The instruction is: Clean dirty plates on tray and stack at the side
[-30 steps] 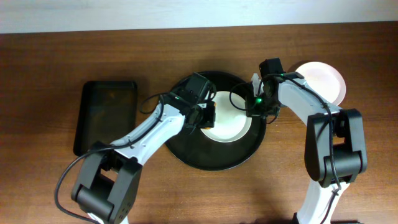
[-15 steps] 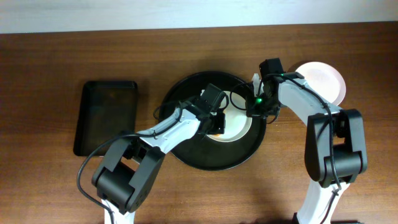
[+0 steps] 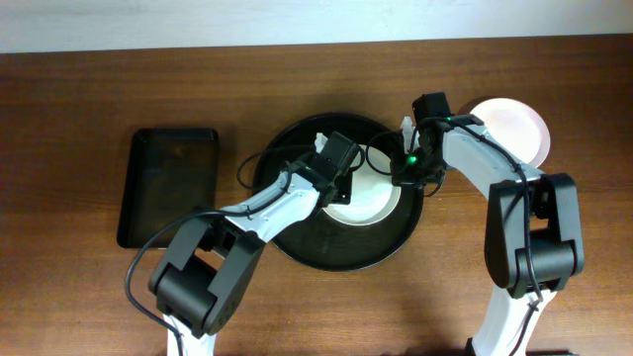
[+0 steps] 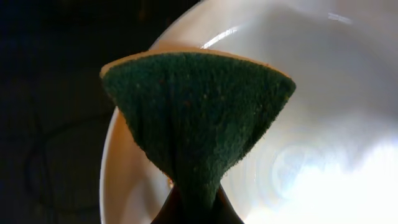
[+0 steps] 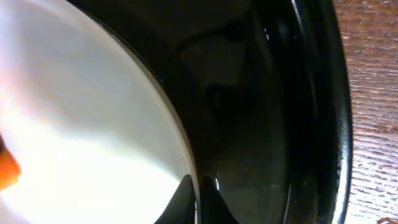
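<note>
A white plate (image 3: 376, 198) lies in the large round black tray (image 3: 297, 237). My left gripper (image 3: 341, 184) is shut on a folded green sponge (image 4: 199, 118) and holds it over the plate's left part (image 4: 311, 93). My right gripper (image 3: 406, 170) is shut on the plate's right rim (image 5: 81, 124), one finger on each side (image 5: 198, 200). An orange smear (image 5: 5, 169) shows at the left edge of the right wrist view. A pale pink-white plate (image 3: 514, 129) sits on the table at the right. No third plate is in view.
A smaller rectangular black tray (image 3: 168, 183) lies on the wooden table at the left. The round tray's raised rim (image 5: 317, 93) runs close to the right of my right gripper. Cables trail from both arms over the tray.
My left gripper swept the sponge right and down over the plate, then drew back up a little. The right gripper and the plate have stayed where they were.
</note>
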Controlling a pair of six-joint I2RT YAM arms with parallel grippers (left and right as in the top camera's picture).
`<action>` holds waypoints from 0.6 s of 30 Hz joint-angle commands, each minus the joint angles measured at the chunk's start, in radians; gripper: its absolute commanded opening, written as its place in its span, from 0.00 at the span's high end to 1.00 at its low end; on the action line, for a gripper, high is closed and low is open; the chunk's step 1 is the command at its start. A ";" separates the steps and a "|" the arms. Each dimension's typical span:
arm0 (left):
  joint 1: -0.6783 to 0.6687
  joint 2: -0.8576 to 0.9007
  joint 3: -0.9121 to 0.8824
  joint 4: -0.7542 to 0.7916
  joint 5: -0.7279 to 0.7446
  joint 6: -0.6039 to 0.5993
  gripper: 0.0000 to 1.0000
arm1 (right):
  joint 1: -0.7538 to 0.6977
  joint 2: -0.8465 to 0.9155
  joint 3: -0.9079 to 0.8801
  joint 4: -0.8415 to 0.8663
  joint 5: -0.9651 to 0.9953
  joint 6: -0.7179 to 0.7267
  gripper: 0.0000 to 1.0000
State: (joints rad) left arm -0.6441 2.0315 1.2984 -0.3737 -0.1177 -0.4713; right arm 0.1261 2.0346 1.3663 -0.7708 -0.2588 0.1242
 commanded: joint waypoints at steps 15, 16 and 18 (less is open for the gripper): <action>0.004 0.031 -0.010 0.113 -0.139 0.058 1.00 | -0.002 -0.014 -0.016 -0.003 0.061 0.009 0.96; 0.004 0.031 -0.010 0.122 -0.150 0.058 1.00 | -0.002 -0.014 -0.016 -0.003 0.061 0.009 0.96; 0.004 0.031 -0.010 0.135 -0.169 0.058 1.00 | -0.002 -0.014 -0.016 -0.003 0.061 0.009 0.96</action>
State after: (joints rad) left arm -0.6441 2.0510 1.2938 -0.2584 -0.2295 -0.4343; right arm 0.1261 2.0346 1.3663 -0.7708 -0.2588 0.1249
